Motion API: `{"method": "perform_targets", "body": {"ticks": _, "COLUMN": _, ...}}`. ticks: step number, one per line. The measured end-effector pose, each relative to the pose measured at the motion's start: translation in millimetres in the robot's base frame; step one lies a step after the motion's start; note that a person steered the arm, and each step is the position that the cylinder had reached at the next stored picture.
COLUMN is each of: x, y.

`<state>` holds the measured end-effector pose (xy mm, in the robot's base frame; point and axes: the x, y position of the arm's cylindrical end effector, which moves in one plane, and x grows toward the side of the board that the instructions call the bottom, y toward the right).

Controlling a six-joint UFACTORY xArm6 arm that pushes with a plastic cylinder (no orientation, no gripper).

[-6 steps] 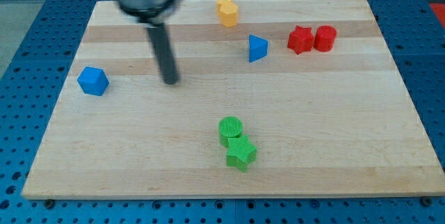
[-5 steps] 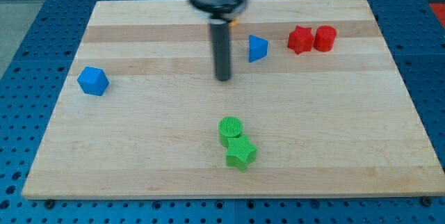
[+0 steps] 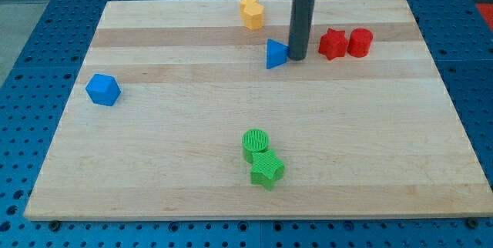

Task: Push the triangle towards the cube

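The blue triangle lies on the wooden board in the upper middle of the view. The blue cube sits far off at the view's left. My tip stands right against the triangle's right side, touching it, between the triangle and the red star.
A red cylinder sits against the red star's right side. A yellow block lies near the top edge, above and left of the triangle. A green cylinder and a green star touch each other in the lower middle.
My tip has swept from the view's left across to the triangle's right side. The triangle has shifted a little to the left. The other blocks have not moved.
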<state>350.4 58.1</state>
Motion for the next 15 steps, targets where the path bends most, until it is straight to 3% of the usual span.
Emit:
{"method": "perform_targets", "body": {"ticks": 6, "x": -5.3, "y": -178.4}}
{"method": "perform_targets", "body": {"ticks": 8, "x": 0.9, "y": -179.0}}
{"method": "perform_targets", "body": {"ticks": 13, "x": 88.0, "y": -175.2}}
{"method": "perform_targets", "body": {"ticks": 15, "x": 80.3, "y": -175.2}}
